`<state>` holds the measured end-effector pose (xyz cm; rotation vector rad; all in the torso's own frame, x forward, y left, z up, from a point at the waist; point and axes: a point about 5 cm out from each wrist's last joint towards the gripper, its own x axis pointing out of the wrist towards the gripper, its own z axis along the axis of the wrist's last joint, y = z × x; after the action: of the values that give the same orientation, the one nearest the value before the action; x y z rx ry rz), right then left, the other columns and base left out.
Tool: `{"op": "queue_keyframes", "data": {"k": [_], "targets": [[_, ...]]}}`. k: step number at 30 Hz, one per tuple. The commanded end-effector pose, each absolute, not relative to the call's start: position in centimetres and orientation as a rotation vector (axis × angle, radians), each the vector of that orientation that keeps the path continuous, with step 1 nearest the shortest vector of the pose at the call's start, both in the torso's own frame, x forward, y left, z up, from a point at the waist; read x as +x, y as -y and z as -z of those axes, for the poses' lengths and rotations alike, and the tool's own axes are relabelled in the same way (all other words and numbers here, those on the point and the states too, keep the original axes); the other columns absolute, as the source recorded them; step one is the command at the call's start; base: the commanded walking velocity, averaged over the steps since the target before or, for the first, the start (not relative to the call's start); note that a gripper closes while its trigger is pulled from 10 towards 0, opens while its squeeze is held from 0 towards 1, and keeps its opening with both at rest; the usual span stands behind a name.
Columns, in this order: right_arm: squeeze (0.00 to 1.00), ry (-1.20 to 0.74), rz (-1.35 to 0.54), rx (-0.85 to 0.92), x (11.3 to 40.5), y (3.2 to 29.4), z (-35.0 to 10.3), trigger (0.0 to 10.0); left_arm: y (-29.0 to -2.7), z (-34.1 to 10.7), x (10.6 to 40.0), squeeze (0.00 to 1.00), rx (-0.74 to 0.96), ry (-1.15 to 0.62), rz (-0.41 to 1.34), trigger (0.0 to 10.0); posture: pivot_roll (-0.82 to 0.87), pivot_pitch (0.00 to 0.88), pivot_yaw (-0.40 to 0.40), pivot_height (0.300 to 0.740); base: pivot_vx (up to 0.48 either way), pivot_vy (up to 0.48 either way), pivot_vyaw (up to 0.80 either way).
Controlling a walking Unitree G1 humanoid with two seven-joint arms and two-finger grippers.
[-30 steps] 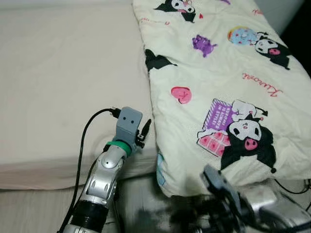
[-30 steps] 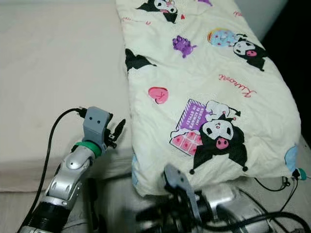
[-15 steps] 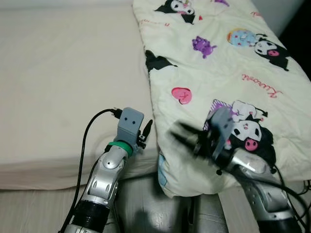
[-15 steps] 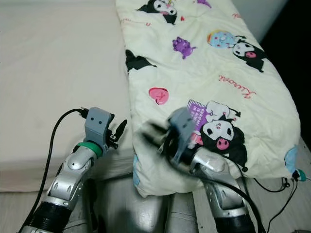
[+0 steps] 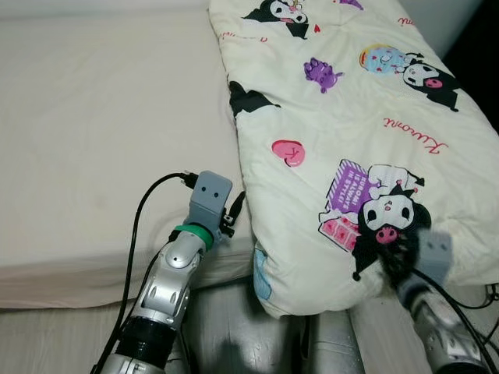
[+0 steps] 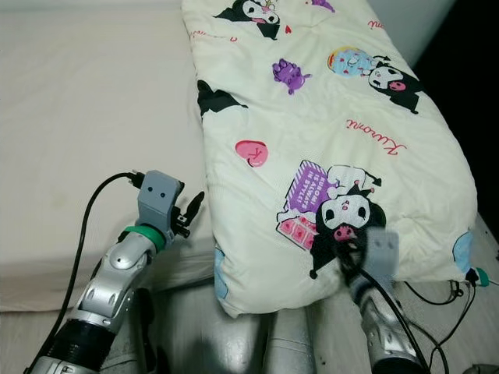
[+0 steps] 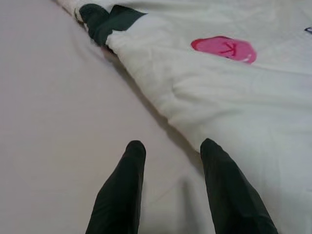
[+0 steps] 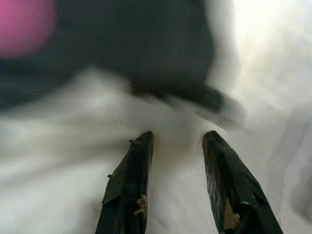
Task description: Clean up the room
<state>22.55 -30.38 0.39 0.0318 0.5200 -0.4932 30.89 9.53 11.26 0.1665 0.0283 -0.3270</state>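
A cream quilt (image 5: 351, 132) printed with black cartoon figures, hearts and a purple book covers the right half of the bed, its near edge hanging over the front. My left gripper (image 7: 169, 146) is open just above the beige sheet (image 5: 101, 125), beside the quilt's left edge (image 7: 161, 112). My right gripper (image 8: 174, 139) is open and held close to the quilt's near end, by the black cartoon figure (image 5: 390, 226). The right arm (image 5: 425, 288) is blurred with motion.
The mattress front edge (image 5: 70, 288) runs across the lower left. Black cables (image 6: 437, 300) lie on the floor at the lower right, near a small teal object (image 6: 481, 277). My grey legs (image 5: 249, 335) stand against the bed front.
My right arm swung from the quilt's near end across the quilt, then down to the right, and now sits by the black cartoon figure. The left arm has stayed still.
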Motion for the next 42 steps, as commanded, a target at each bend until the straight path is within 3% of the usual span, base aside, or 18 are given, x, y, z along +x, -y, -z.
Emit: {"op": "queue_keyframes", "data": {"k": [1, 5, 6, 7, 11, 12, 15, 17, 20, 23, 33, 42], "targets": [[0.0, -0.559, 0.595, 0.013, 21.1, 31.8, 0.2, 10.0, -9.7, -10.5, 30.5, 0.0, 0.173, -0.051, 0.322, 10.0, -0.05, 0.125, 0.049, 0.545, 0.0, 0.0, 0.0], [0.0, -0.512, 0.573, -0.042, 21.5, 31.9, -0.5, 10.0, -9.7, -10.5, 30.5, 0.0, 0.173, -0.052, 0.322, 10.0, -0.06, 0.125, 0.048, 0.545, 0.0, 0.0, 0.0], [0.0, -0.34, 0.406, -0.111, 23.6, 30.3, -2.8, 10.0, -9.7, -10.5, 30.6, 0.0, 0.171, -0.051, 0.324, 10.0, -0.06, 0.127, 0.048, 0.545, 0.0, 0.0, 0.0], [0.0, -0.119, 0.148, -0.228, 25.8, 27.0, -6.1, 10.0, -9.6, -10.5, 30.6, 0.0, 0.17, -0.049, 0.326, 10.0, -0.06, 0.127, 0.043, 0.545, 0.0, 0.0, 0.0], [0.0, -0.07, 0.091, -0.259, 26.2, 26.1, -6.8, 10.0, -9.6, -10.5, 30.6, 0.0, 0.17, -0.049, 0.327, 10.0, -0.07, 0.128, 0.041, 0.545, 0.0, 0.0, 0.0], [0.0, -0.011, 0.042, -0.264, 26.4, 24.7, -8.1, 10.0, -9.6, -10.4, 30.6, 0.0, 0.171, -0.048, 0.329, 10.0, -0.06, 0.127, 0.033, 0.545, 0.0, 0.0, 0.0], [0.0, 0.087, -0.058, -0.246, 24.7, 21.1, -10.0, 10.0, -9.6, -10.4, 30.5, 0.0, 0.173, -0.047, 0.328, 10.0, -0.07, 0.132, 0.022, 0.545, 0.0, 0.0, 0.0], [0.0, 0.087, -0.058, -0.246, 24.7, 21.1, -10.0, 10.0, -9.6, -10.4, 30.5, 0.0, 0.173, -0.047, 0.328, 10.0, -0.07, 0.132, 0.022, 0.545, 0.0, 0.0, 0.0], [0.0, 0.171, -0.148, -0.248, 21.4, 17.3, -11.1, 10.0, -9.6, -10.2, 30.4, 0.0, 0.17, -0.052, 0.328, 10.0, -0.09, 0.139, 0.03, 0.545, 0.0, 0.0, 0.0], [0.0, 0.221, -0.164, -0.233, 21.1, 16.5, -11.8, 10.0, -9.4, -10.1, 30.3, 0.0, 0.168, -0.055, 0.333, 10.0, -0.09, 0.137, 0.033, 0.545, 0.0, 0.0, 0.0], [0.0, 0.291, -0.033, -0.043, 26.0, 17.0, -14.7, 10.0, -10.3, -11.1, 30.8, 0.0, 0.125, -0.024, 0.284, 10.0, -0.07, 0.097, 0.017, 0.559, 0.0, 0.0, 0.0], [0.0, 0.317, -0.078, -0.058, 27.8, 15.5, -15.2, 10.0, -9.8, -13.8, 31.5, 0.0, 0.032, 0.057, 0.254, 10.0, -0.05, 0.075, 0.003, 0.593, 0.0, 0.0, 0.0]]}}
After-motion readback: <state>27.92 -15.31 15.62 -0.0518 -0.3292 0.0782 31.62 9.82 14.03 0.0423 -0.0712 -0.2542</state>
